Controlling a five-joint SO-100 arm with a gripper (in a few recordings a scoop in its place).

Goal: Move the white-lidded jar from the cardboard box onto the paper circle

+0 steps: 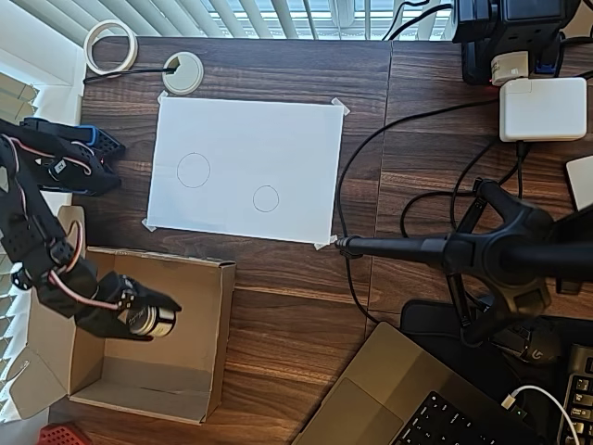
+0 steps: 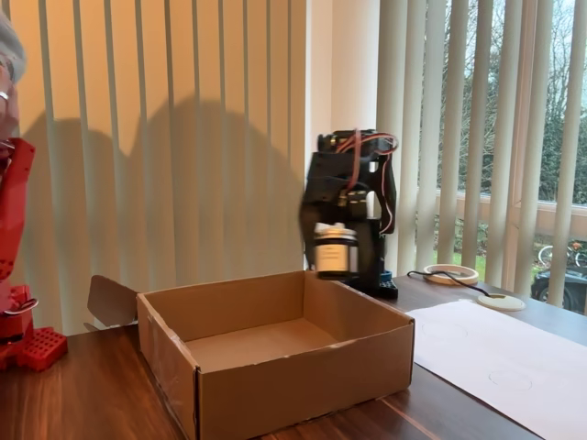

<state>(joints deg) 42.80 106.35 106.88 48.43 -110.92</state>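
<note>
My gripper point(image 1: 148, 318) is shut on the white-lidded jar point(image 1: 156, 322), holding it above the inside of the cardboard box point(image 1: 208, 334). From the side in the fixed view, the jar point(image 2: 335, 252) hangs upright in the gripper point(image 2: 336, 234), clear above the back wall of the box point(image 2: 275, 367). On the white paper sheet point(image 1: 278, 139), the small paper circle point(image 1: 266, 198) lies to the upper right of the box. A larger drawn circle point(image 1: 194, 170) sits to its left.
A cream tape roll point(image 1: 111, 46) and a white grommet point(image 1: 182, 71) lie beyond the sheet. A black camera stand point(image 1: 482, 250), cables, a white charger point(image 1: 542, 108) and a laptop point(image 1: 417, 399) occupy the right side. A red robot arm stands left of the box.
</note>
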